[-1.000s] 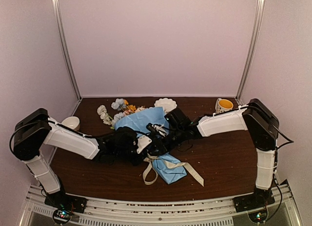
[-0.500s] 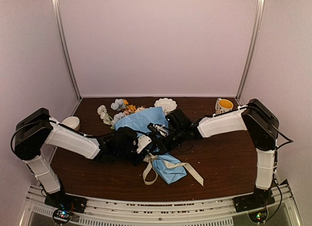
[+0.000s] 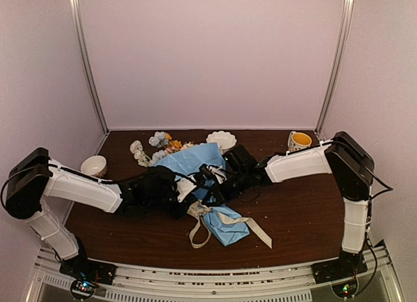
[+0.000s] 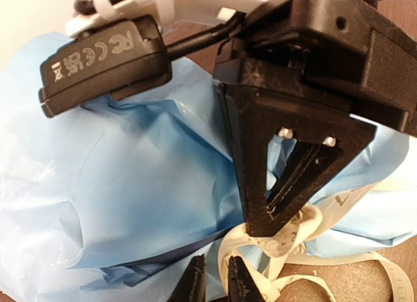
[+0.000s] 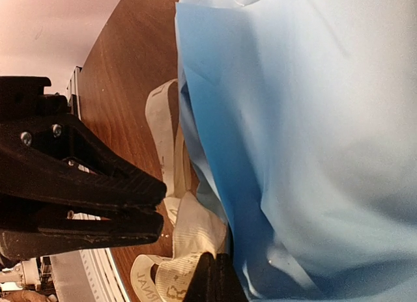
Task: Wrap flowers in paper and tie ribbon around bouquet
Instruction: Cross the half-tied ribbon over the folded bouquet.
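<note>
Ribbon (image 4: 287, 242): looped in a loose knot around the narrow part of the bouquet (image 3: 189, 160). The bouquet lies on its side in the middle of the desk (image 3: 300, 211). Its flowers (image 3: 159, 142) point far-left, and two cream tails trail toward the near edge. The paper (image 4: 130, 185) wrap is closed and crumpled.

State, right gripper (image 5: 210, 273): jaws clenched, tips at the knot, apparently pinching a fold of ribbon.

State, left gripper (image 4: 217, 284): jaws released to a narrow gap, nothing between them, just beside the same knot.

Step judged: tightening the knot or forming the bow.

To do it well: left takes the opposite strand close to the knot before any pull, then both strands go outward, level with the desk and evenly.

Risks: the thin paper may tear or the cone may slide if one side pulls alone. A pinch that catches paper would drag the wrap open.
</note>
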You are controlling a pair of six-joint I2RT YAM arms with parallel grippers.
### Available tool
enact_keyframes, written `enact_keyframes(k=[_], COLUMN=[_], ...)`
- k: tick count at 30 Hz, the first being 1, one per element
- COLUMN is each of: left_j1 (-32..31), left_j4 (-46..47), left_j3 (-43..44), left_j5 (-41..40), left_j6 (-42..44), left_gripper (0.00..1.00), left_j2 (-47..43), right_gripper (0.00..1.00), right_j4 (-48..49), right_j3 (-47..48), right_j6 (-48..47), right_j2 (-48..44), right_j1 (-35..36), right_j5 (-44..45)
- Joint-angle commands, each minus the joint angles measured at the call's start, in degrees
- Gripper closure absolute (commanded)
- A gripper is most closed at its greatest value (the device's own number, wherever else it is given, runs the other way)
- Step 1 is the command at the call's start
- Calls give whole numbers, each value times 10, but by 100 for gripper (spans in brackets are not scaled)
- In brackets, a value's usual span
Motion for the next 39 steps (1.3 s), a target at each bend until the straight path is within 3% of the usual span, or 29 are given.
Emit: enact_keyframes(k=[1, 8, 16, 21, 27, 35, 39], left_j1=[-2, 2, 31, 31, 31, 36, 65], left_j4=[-10, -60, -61, -68, -97, -118, -106], left_j3=[-1, 40, 60, 66, 78, 85, 79], left_j5=[10, 21, 68, 80, 102, 113, 198], left_j6=[22, 73, 73, 72, 82, 113, 114], left_gripper=[85, 84, 86, 85, 80, 83, 88], left_j2=[2, 31, 44, 43, 33, 17, 18], right_gripper=[100, 97, 89, 100, 100, 100, 100], right_j4=[-7, -11, -11, -17, -24, -74, -74], right_j3=[-1, -4, -5, -3, -2, 0, 0], right_j6=[-9, -16, -14, -15, -17, -67, -73], right_j2=[-29, -34, -33, -33, -37, -54, -54], right_j1=[-3, -2, -1, -1, -1, -2, -1], right_j5=[9, -2, -9, -8, -3, -7, -38])
